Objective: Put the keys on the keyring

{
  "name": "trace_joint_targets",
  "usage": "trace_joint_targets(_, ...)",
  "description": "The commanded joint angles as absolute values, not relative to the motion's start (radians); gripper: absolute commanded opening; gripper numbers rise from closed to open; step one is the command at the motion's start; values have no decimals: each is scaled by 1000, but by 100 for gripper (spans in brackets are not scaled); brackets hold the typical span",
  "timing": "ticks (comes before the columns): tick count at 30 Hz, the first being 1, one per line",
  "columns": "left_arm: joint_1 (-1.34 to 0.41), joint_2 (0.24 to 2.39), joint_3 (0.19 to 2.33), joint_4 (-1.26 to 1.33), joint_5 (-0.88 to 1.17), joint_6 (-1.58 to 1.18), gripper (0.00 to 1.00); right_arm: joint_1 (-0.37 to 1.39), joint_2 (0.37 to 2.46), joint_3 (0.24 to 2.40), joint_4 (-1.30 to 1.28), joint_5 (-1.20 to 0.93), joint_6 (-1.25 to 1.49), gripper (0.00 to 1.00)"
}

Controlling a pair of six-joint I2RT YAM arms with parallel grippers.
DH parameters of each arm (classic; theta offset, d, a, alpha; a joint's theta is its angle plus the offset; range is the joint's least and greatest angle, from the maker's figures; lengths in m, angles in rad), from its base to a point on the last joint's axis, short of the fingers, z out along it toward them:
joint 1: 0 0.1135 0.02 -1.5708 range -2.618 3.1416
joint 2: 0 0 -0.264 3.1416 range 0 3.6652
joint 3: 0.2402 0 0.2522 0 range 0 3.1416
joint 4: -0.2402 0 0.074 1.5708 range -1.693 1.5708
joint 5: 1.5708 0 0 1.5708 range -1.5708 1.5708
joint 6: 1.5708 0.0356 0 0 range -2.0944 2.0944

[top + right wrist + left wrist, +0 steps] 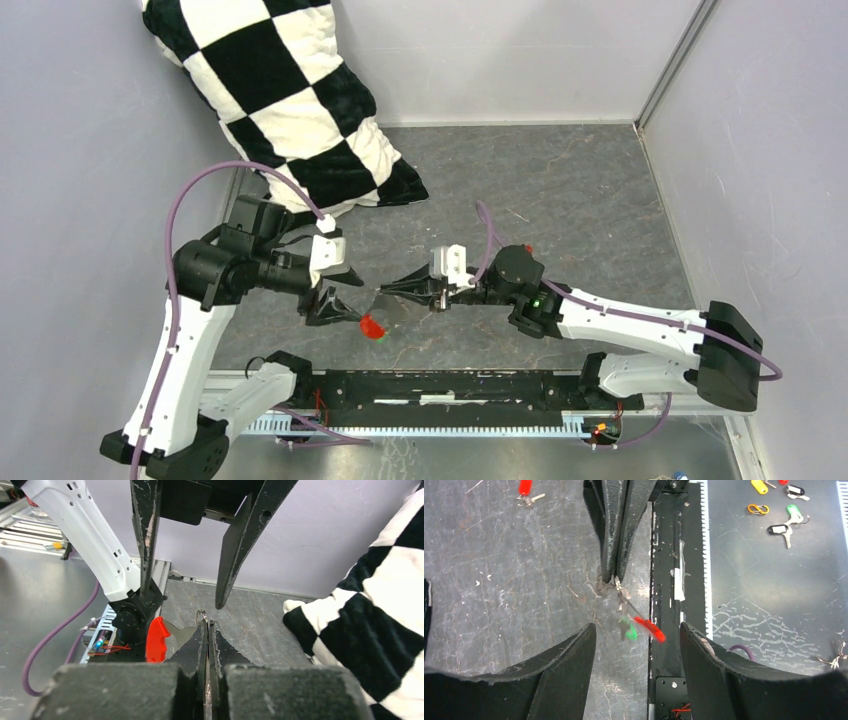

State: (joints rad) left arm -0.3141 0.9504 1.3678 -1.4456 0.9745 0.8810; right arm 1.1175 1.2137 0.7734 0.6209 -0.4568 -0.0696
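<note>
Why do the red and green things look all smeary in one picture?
Left wrist view: the long red oval tag and small bright-green tag dangling from the thin silver metal keyring are smeared into streaks, probably from swinging, while the scratched grey table looks sharp. Right wrist view: the red tag has crisp edges. Top external view: both tags are only tiny bright dots.

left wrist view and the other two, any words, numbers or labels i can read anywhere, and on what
No readable text in any view.
Spare key tags beyond the rail: white label windows, too small to tell whether anything is written on them.
Red tag and green tag hanging from the keyring: blurred, no print can be made out.
Checkered cushion: black and white pattern only, no lettering.
</note>
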Motion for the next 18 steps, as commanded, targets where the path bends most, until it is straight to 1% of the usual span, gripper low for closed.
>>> trace_joint_targets(1,-340,958,1403,-1464,1038,884,69,1167,1159,848,526,-327,-218,0)
trace_joint_targets(4,-340,976,1418,-1423,1054,846,68,1185,1155,868,490,-320,-253,0)
trace_joint_targets(7,-340,980,1416,-1306,1044,718,61,1206,1153,880,472,-301,-276,0)
trace_joint_targets(8,-340,984,1417,-1289,1046,713,60,1211,1151,882,470,-297,-281,0)
trace_joint_targets(13,-341,996,1425,-1297,1060,713,57,1223,1138,887,461,-268,-306,0)
trace_joint_targets(18,-354,1001,1426,-1368,1081,752,52,1226,1137,900,462,-250,-317,0)
